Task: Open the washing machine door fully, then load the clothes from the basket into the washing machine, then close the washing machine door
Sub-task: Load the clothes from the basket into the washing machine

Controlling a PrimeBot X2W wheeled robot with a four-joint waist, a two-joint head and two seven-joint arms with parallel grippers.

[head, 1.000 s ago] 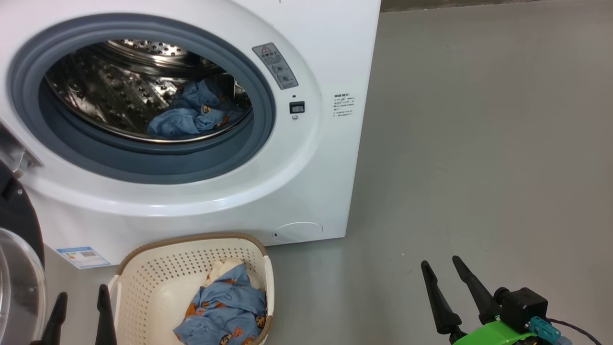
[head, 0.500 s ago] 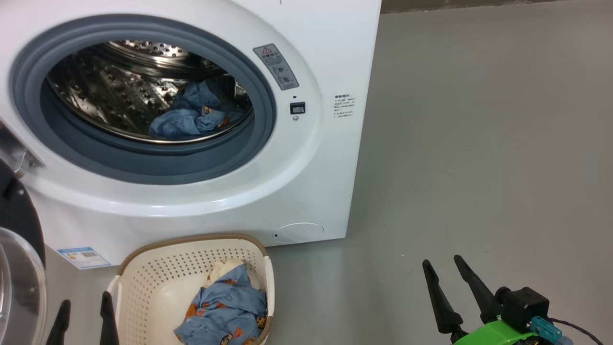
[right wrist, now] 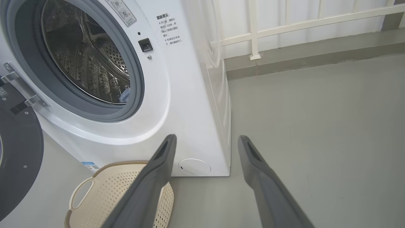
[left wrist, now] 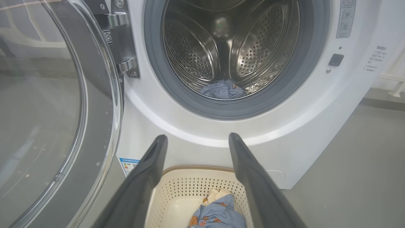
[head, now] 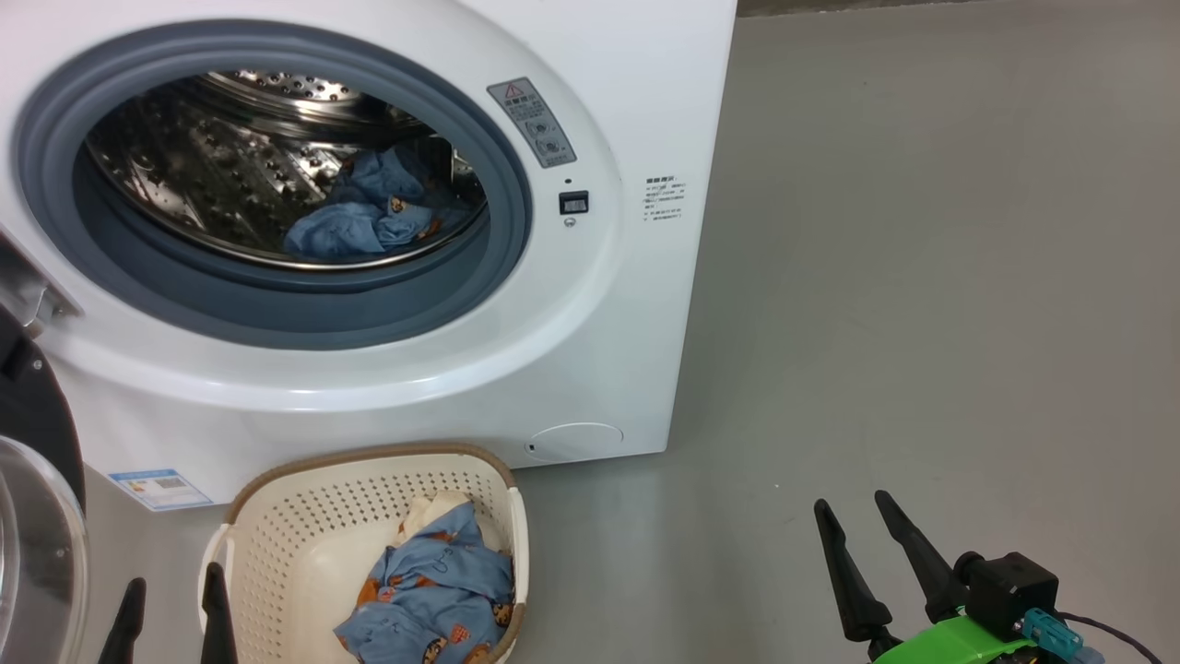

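The white washing machine [head: 608, 350] stands with its door [head: 32, 516] swung wide open at the left. One light blue piece of the clothes [head: 359, 221] lies in the steel drum. More of the clothes [head: 433, 599] sit in the cream basket [head: 304, 535] on the floor before the machine. My left gripper [head: 175, 581] is open and empty just left of the basket, between it and the door. In the left wrist view that gripper [left wrist: 197, 136] points at the drum above the basket [left wrist: 177, 190]. My right gripper [head: 850, 503] is open and empty over bare floor at the lower right.
Grey floor [head: 922, 277] stretches to the right of the machine. A white railing [right wrist: 253, 31] on a low kerb runs behind it. The open door's black rim [left wrist: 104, 95] and metal hinge [left wrist: 123, 41] stand close on my left gripper's left side.
My left gripper's fingers have sunk lower in the head view and edged slightly right. The camera has shifted a little. The right gripper and the clothes have not moved.
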